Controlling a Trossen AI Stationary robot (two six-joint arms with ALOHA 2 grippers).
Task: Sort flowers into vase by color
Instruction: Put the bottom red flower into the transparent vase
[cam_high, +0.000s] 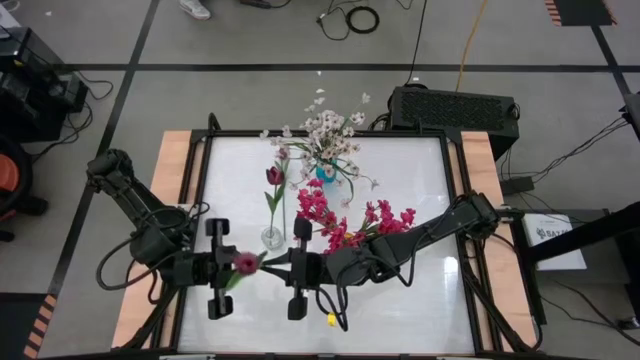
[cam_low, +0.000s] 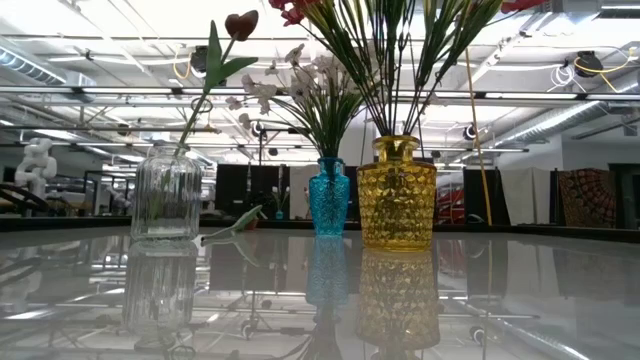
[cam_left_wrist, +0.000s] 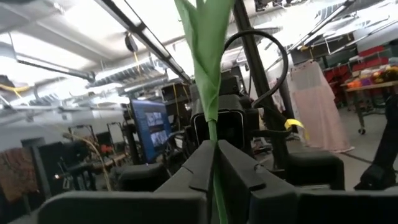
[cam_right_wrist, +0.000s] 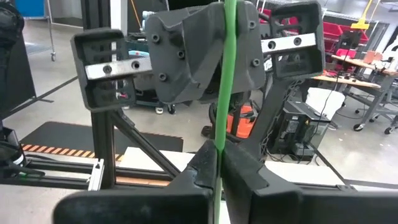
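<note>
i see one flower held flat between my two arms, high over the desk near its 6 o'clock edge. its long stem runs from 3 to 9 o'clock, with the pink bloom at the 9 o'clock end. my left gripper has its fingers pinching the stem by the bloom. my right gripper has its fingers pinching the other end.
</note>
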